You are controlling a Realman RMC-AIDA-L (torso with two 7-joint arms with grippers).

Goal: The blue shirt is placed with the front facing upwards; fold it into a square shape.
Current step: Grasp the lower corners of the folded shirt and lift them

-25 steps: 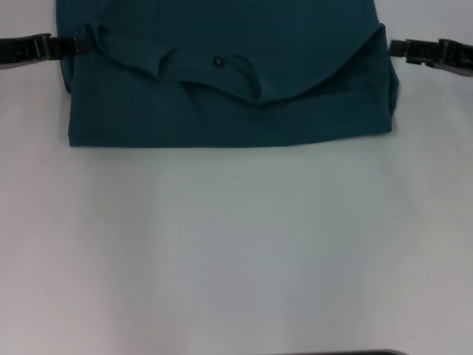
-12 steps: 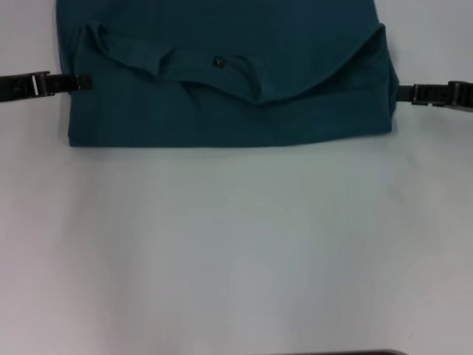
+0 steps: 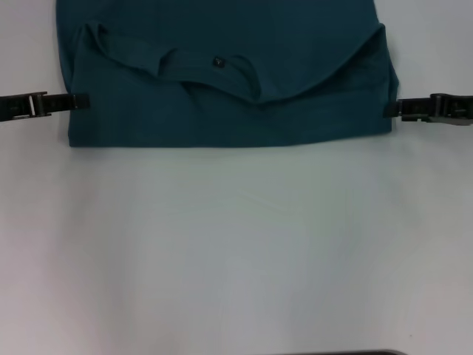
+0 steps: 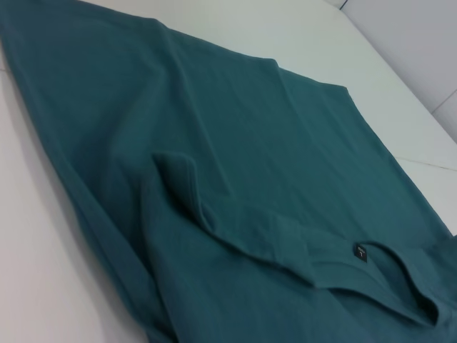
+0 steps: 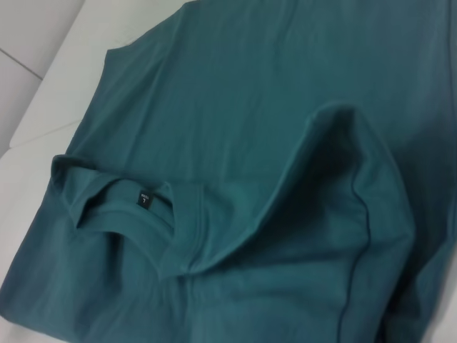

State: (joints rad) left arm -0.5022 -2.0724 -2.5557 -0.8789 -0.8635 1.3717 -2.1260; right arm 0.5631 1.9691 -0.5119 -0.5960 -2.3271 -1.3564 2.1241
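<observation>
A plain white counter (image 3: 236, 244) fills most of the head view, its lower and middle stretches bare. Lying flat on it along the upper part of the frame is the blue shirt (image 3: 222, 74), partly folded, with its straight folded edge running level across the frame and its upper part cut off by the top edge. The neck opening with a small black label (image 3: 217, 62) shows near the upper centre. A thin seam in the counter surface shows in the wrist views beyond the shirt.
</observation>
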